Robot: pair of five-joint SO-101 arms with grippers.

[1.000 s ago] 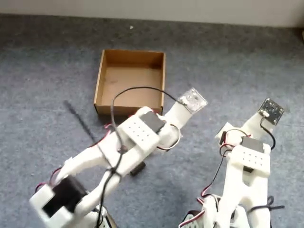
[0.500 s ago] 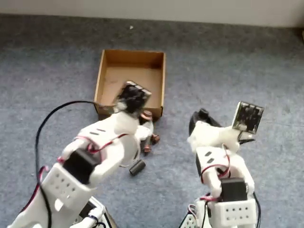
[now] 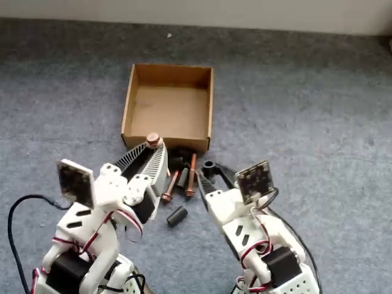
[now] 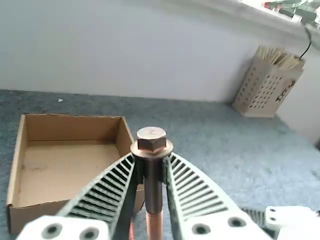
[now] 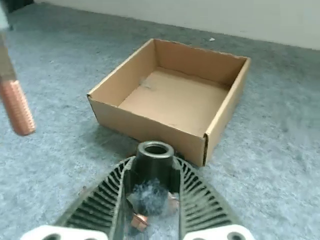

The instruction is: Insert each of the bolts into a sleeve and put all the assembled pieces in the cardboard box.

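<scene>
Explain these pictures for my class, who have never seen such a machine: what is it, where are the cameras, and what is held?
Two white robot arms sit side by side. One picture looks down from above; the others come from cameras on each arm's wrist. The left hand is shut on a copper bolt, held upright. The right hand is shut on a black sleeve. On the grey carpet lie an open cardboard box, loose bolts and another sleeve.
</scene>
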